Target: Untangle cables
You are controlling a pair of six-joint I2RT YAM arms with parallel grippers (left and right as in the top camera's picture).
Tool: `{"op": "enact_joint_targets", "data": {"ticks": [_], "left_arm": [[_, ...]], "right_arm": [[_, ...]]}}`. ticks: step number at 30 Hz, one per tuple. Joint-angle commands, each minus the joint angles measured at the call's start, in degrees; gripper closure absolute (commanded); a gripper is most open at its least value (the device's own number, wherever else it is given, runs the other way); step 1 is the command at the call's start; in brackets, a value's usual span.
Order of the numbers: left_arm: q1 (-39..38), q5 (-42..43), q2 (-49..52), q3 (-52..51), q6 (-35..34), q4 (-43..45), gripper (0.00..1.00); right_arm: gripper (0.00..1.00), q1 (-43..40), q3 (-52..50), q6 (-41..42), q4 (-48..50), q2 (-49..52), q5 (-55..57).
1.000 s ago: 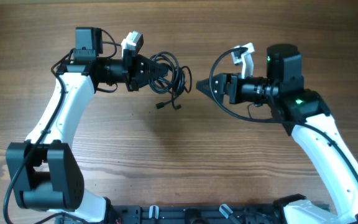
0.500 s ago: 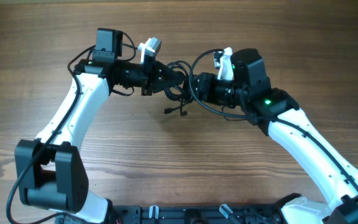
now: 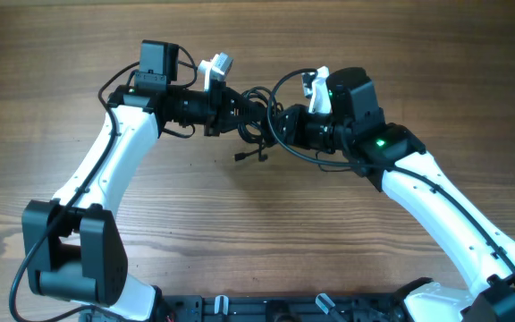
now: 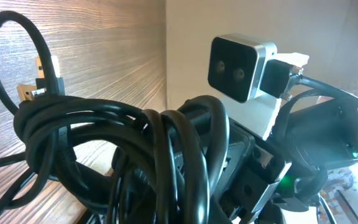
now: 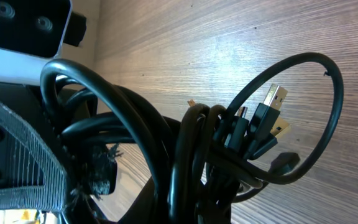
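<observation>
The cables are a knotted bundle of thin black cords held up above the wooden table, between my two grippers. A loose end with a small plug hangs below. My left gripper comes in from the left and is shut on the bundle. My right gripper comes in from the right, its jaws closed on the same bundle. In the left wrist view the cables fill the frame and hide the fingers. The right wrist view shows the cables with USB plugs sticking out.
The two grippers stand tip to tip over the table's far middle. The right arm's wrist camera sits just behind the bundle in the left wrist view. The thick loop of the right arm's own wire curves beside the cords.
The right arm has swung left to the bundle and its jaws have closed on it. The left arm shifted right with the cables, then stayed still.
</observation>
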Motion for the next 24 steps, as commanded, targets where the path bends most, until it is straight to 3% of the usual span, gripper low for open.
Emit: {"op": "enact_joint_targets", "data": {"ticks": [1,3,8,10,14,17,24], "left_arm": [[1.92,0.42,-1.18,1.03,0.5,1.09,0.93],[2.19,0.15,-1.18,1.03,0.5,1.09,0.83],[2.12,-2.23,-1.18,1.03,0.52,1.07,0.4],[2.12,-4.63,-1.18,1.03,0.52,1.05,0.34],[2.12,-9.94,-1.18,1.03,0.81,-0.46,0.34],[2.01,-14.21,-1.18,1.03,6.03,-5.75,0.38],[0.33,-17.97,-1.18,1.03,12.59,-11.26,0.58]], "right_arm": [[0.96,-0.37,-0.98,-4.5,-3.98,1.86,2.54],[0.96,-0.35,-0.98,-4.68,-3.98,1.86,1.68],[0.96,-0.35,-0.98,-5.81,-3.8,1.86,0.28],[0.96,-0.35,-0.98,-5.86,-3.8,1.86,-0.35],[0.96,-0.35,-0.98,-5.84,-3.78,1.86,-0.33],[0.96,-0.35,-0.98,-5.88,-3.78,1.86,-0.28],[0.96,-0.35,-0.98,-5.97,-3.98,1.88,-0.26]]}}
